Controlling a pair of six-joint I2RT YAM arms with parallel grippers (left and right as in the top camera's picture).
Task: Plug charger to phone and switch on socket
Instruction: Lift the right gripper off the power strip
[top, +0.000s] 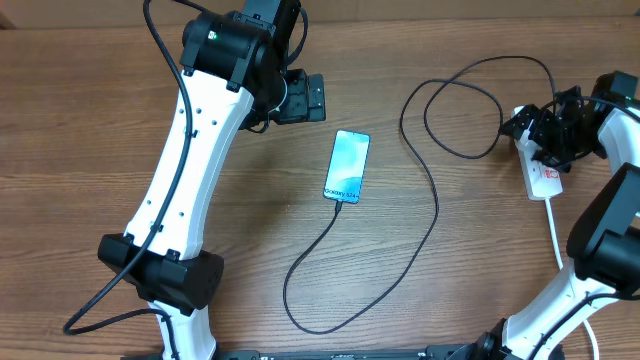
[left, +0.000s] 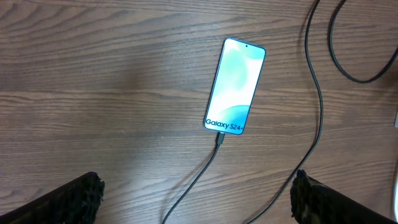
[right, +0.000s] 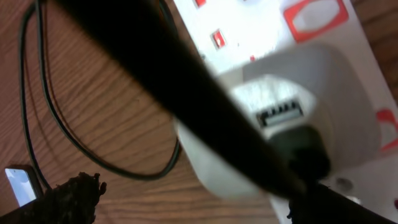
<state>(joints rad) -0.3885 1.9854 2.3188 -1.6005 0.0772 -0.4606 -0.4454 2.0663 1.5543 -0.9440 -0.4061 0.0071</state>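
The counter (top: 80, 120) is brown wood with darker grain lines running across it. The phone (top: 347, 166) shows a pale blue-teal screen with whitish swirls, dark lettering along one end and a dark rim. The charger cable (top: 436, 215) leading from the phone is black. The power strip (top: 543, 178) is white with red-marked switches, and its thick cord (top: 553, 230) is white. The arms (top: 190, 170) are white with black joints.

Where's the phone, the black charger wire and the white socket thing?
phone (top: 347, 166): overhead view, middle of its lit screen.
charger (left: 219, 139): left wrist view, connector tip at the phone's bottom edge.
socket (top: 544, 180): overhead view, white body near its cord end.
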